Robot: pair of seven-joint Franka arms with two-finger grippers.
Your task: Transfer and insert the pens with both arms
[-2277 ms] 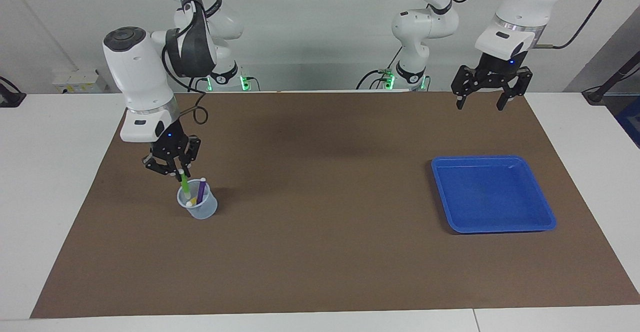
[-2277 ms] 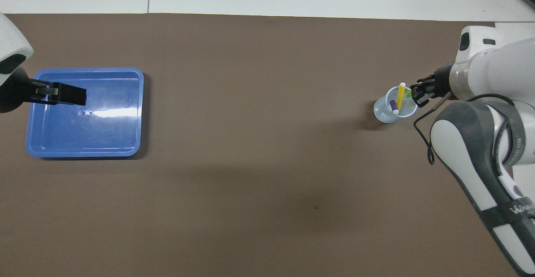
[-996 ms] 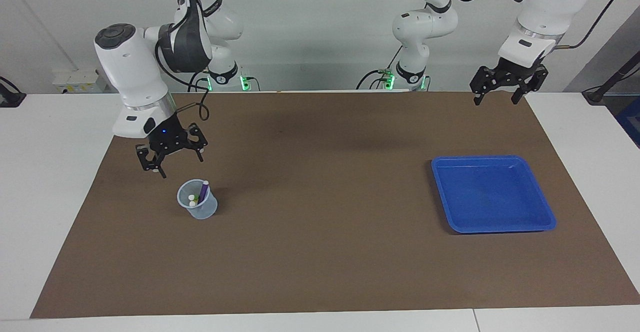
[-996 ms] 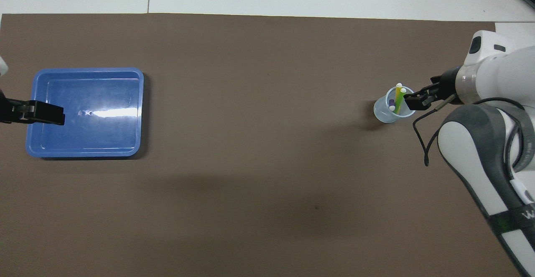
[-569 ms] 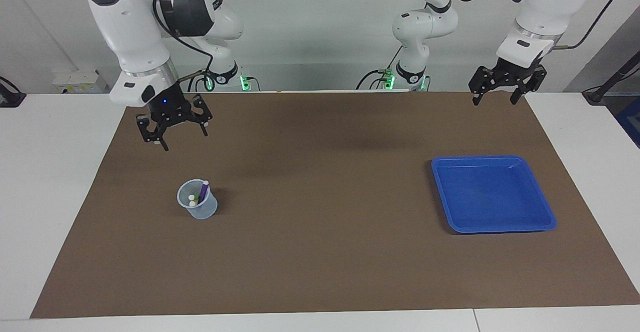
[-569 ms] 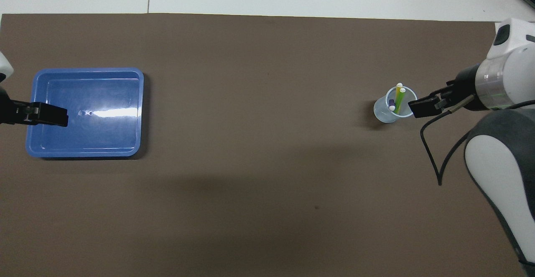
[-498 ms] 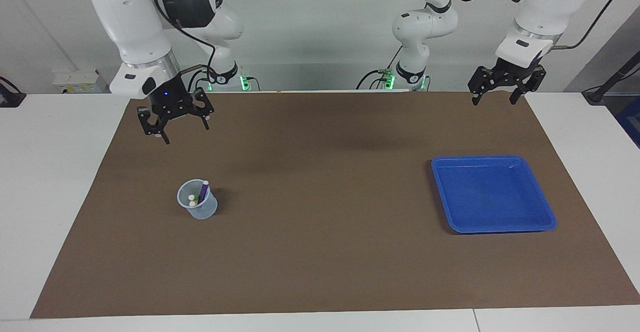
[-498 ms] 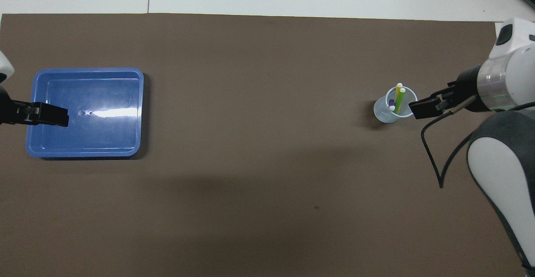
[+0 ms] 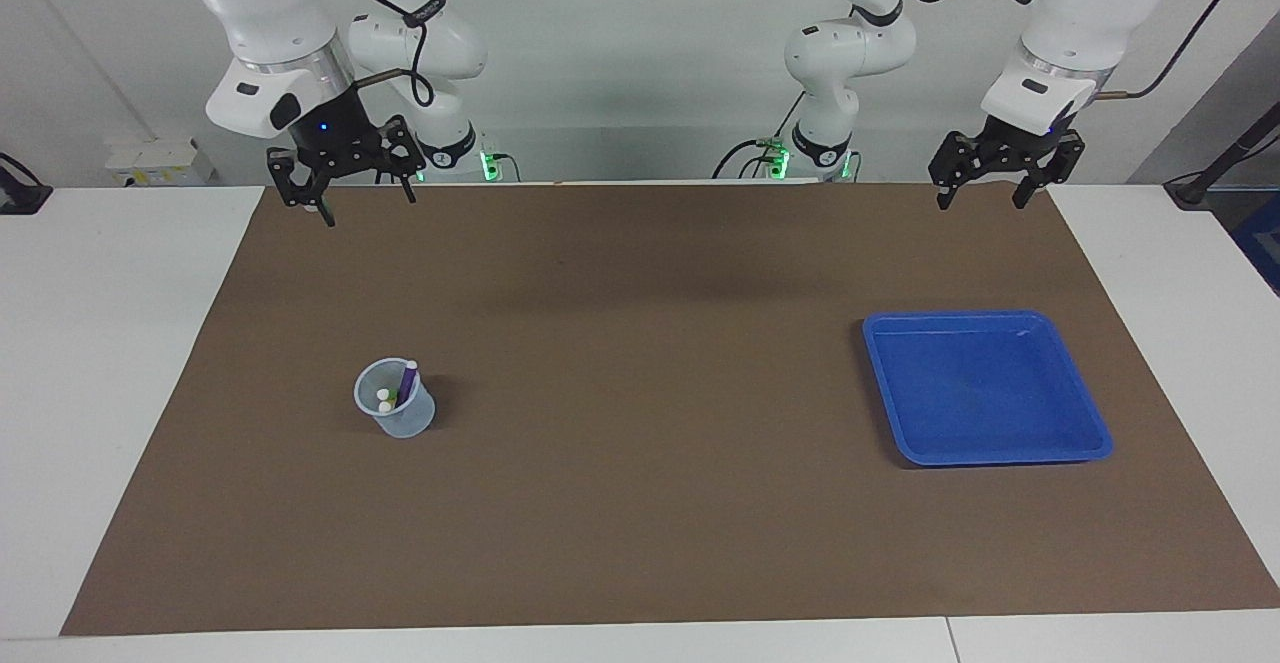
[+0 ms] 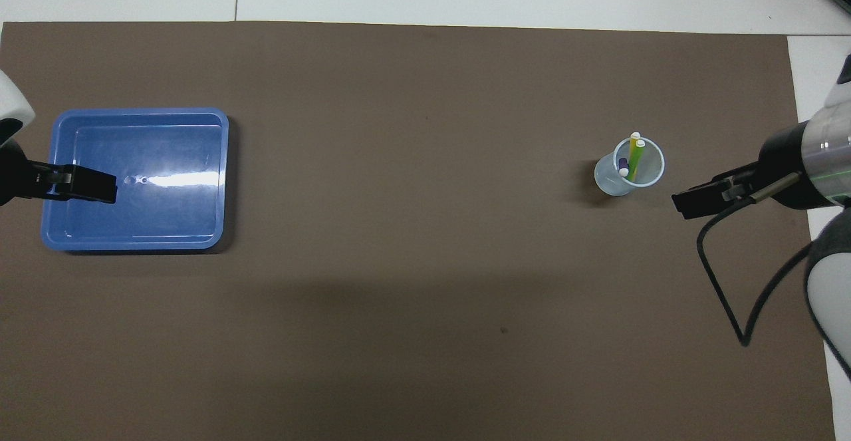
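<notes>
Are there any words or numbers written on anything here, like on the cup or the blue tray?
No text can be read anywhere.
The clear cup, the pens in it and the blue tray show no words or numbers.
Small black marks at the arm bases are too small to read.

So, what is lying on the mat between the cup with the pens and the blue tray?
Nothing: between the cup and the blue tray only bare brown mat shows, in both views.

- A big brown mat (image 9: 640, 503) covers the white table (image 9: 100, 343).
- A blue tray (image 9: 1085, 443) sits on it.
- A clear cup (image 9: 410, 421) stands well apart from the tray.
</notes>
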